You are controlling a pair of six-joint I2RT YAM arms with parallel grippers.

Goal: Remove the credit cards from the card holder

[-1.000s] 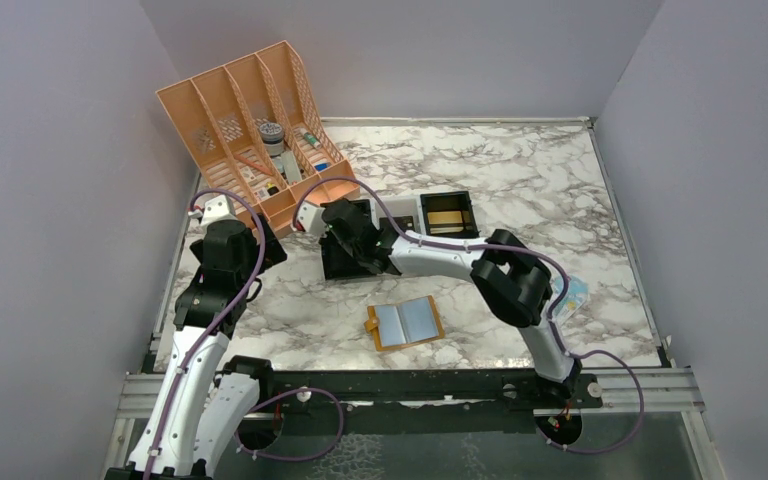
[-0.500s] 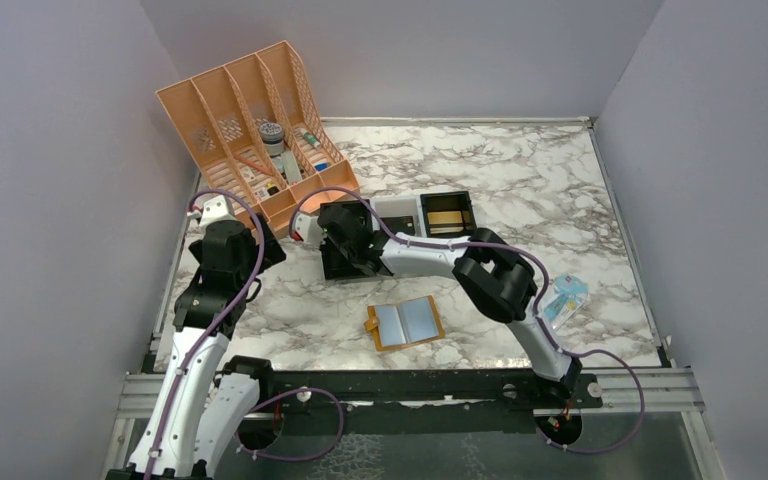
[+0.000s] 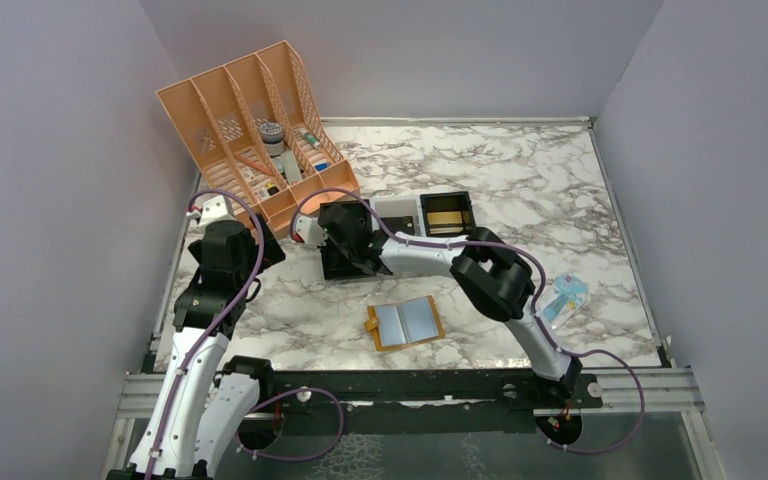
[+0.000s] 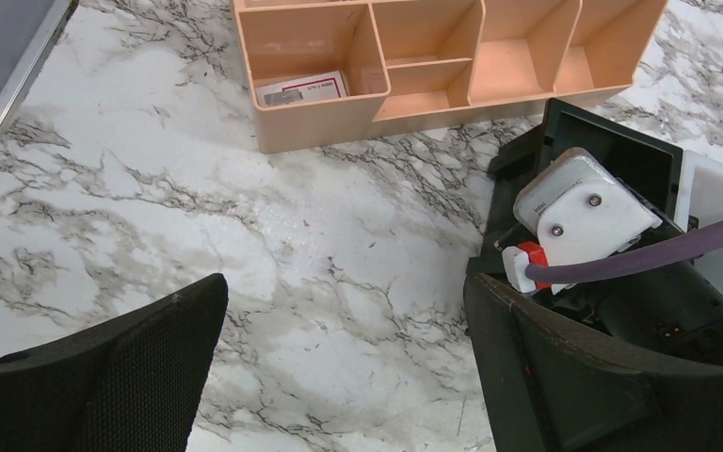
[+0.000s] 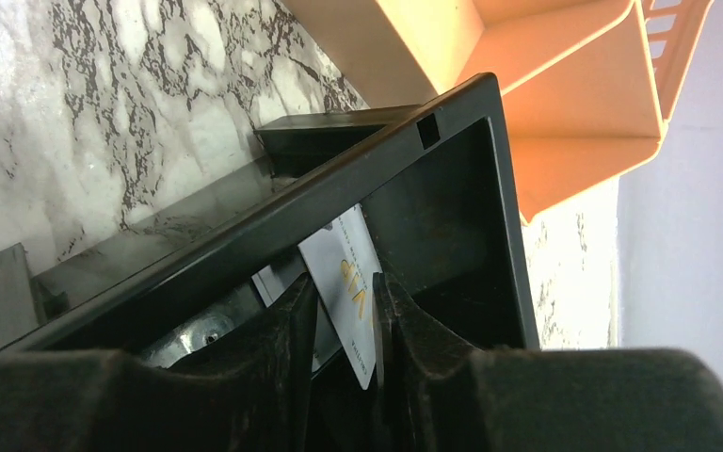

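Card holder (image 3: 406,323): open flat on marble table (image 3: 520,180), near front edge. Right gripper (image 5: 345,306): inside black bin (image 5: 490,217), jaws slightly apart around one pale credit card (image 5: 339,256). Left gripper (image 4: 339,377): jaws wide apart above the marble

**Robot lab test cell, not a home or office**

Marble-pattern table (image 3: 520,160) boxed in by plain grey panel walls (image 3: 60,200) on three sides. Left arm (image 3: 222,262) and right arm (image 3: 430,255), cabled, mounted on an aluminium rail (image 3: 410,383) at its near edge. Orange desk organiser (image 3: 230,110) at its far-left corner.
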